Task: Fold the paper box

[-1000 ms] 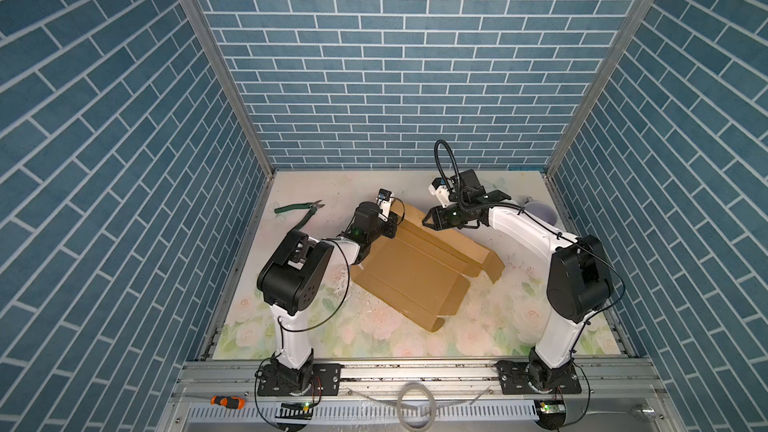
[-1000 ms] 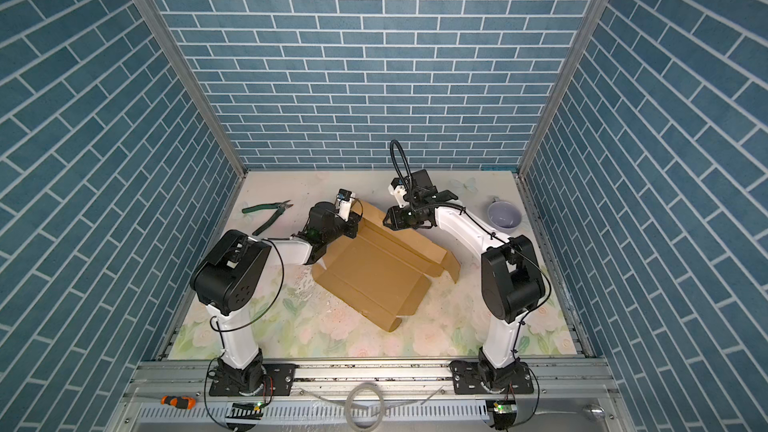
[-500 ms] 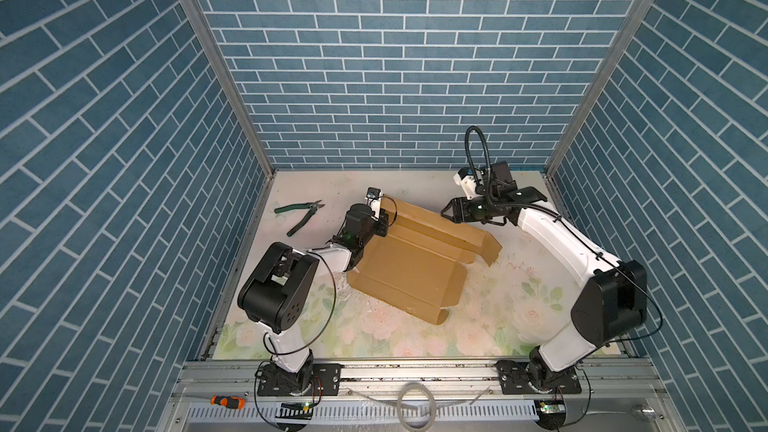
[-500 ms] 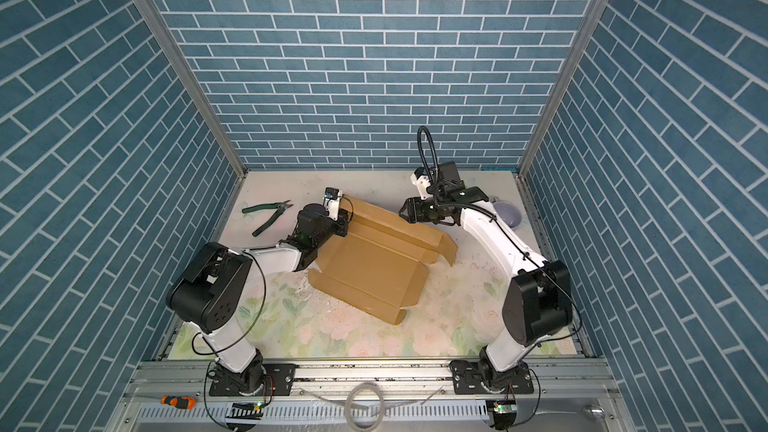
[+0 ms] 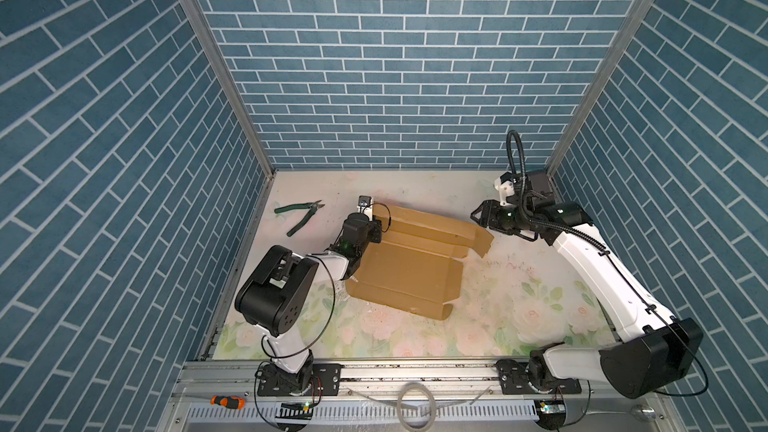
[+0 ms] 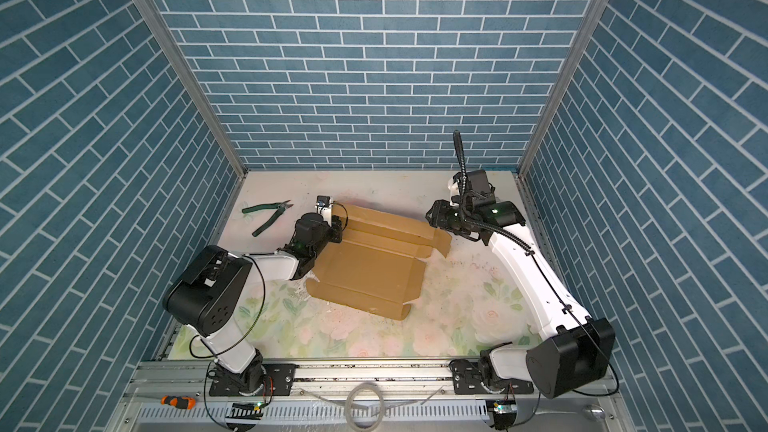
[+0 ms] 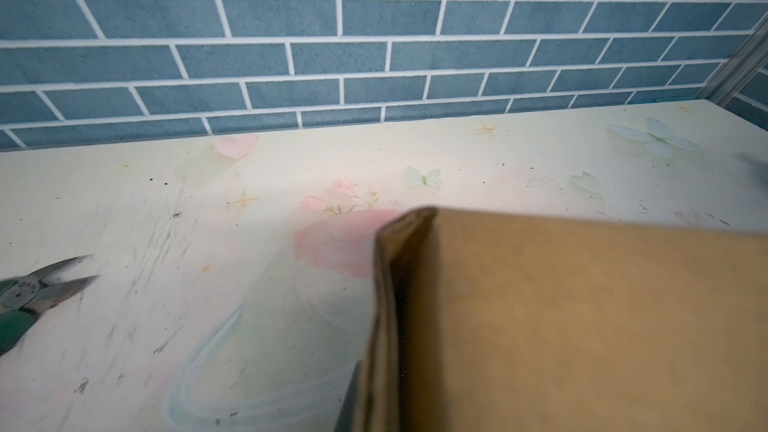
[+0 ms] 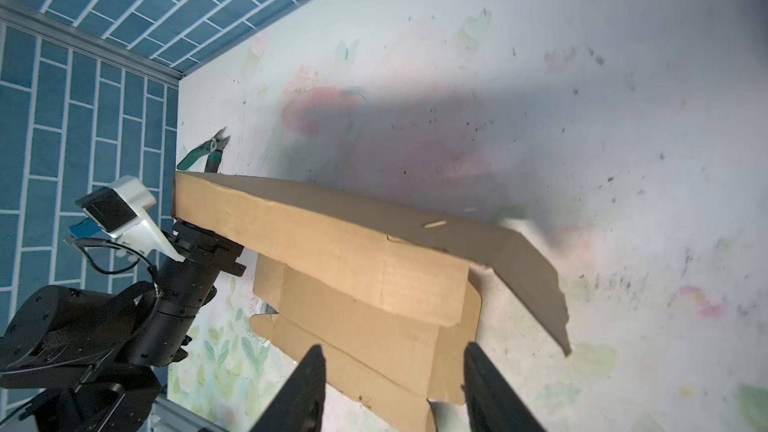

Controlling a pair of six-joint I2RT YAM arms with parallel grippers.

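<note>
Cardboard paper box (image 5: 409,272): matte brown, creased rectangular panels, one flap raised

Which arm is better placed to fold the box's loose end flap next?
Right. The right gripper hangs open near that flap, while the left gripper is shut on the paper box at its opposite edge.

We find no text, number, brand or sign that we can read in any view. The paper box (image 5: 409,268) shows only plain brown cardboard on each face that we see. In the left wrist view the green-handled pliers (image 7: 29,295) on the tabletop (image 7: 519,160) carry a small stamped mark by the pivot, but it is too small and blurred for us to make out.
</note>
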